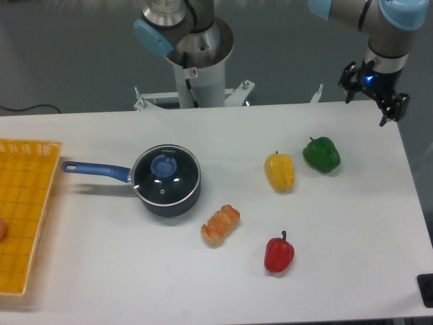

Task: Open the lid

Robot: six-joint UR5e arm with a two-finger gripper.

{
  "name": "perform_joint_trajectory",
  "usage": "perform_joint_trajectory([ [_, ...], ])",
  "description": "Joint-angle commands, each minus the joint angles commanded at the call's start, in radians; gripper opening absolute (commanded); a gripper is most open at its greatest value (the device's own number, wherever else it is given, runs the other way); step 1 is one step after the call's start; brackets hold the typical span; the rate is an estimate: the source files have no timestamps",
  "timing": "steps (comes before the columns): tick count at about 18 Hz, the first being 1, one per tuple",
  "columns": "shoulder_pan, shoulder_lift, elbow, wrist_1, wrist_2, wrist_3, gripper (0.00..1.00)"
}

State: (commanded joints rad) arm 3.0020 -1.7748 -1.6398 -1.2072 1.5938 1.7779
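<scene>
The lid (pixel 166 177), a round glass disc with a thin metal rim and a blue centre knob (pixel 163 164), rests flat on a dark blue saucepan (pixel 170 201) left of the table's middle. The pan's blue handle (pixel 95 170) points left. My gripper (pixel 374 95) hangs high at the back right corner, far from the pan, open with nothing between its fingers.
A yellow pepper (pixel 279 172), a green pepper (pixel 322 154), a red pepper (pixel 279 254) and a croissant (pixel 220 225) lie right of the pan. A yellow basket (pixel 24 203) sits at the left edge. The arm's base (pixel 196 61) stands behind the table.
</scene>
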Motion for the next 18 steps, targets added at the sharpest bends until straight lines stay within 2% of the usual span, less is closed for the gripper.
perform_joint_trajectory([
  [7, -0.002, -0.005, -0.006, 0.000, -0.008, -0.002, 1.00],
  [15, -0.026, -0.006, -0.025, 0.008, -0.028, -0.153, 1.00],
  [18, -0.032, -0.006, -0.021, 0.008, -0.046, -0.169, 1.00],
])
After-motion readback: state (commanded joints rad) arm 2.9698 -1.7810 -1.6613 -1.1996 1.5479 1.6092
